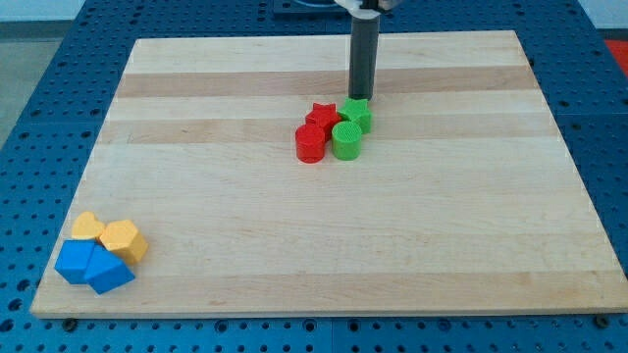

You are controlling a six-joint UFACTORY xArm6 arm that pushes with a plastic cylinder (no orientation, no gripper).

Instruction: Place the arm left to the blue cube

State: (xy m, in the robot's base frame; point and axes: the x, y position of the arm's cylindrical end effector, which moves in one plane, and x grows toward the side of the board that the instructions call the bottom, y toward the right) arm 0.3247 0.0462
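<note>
The blue cube (109,272) lies near the board's bottom left corner, touching a second blue block (74,263) on its right. Two yellow blocks (124,239) (88,227) sit just above them. My tip (361,98) is at the view's upper middle, far up and right of the blue cube, right behind the green star (357,115). The rod stands upright above it.
A cluster lies by the tip: a red star (322,118), a red cylinder (310,143), a green cylinder (346,141) and the green star. The wooden board (392,245) rests on a blue perforated table (39,118).
</note>
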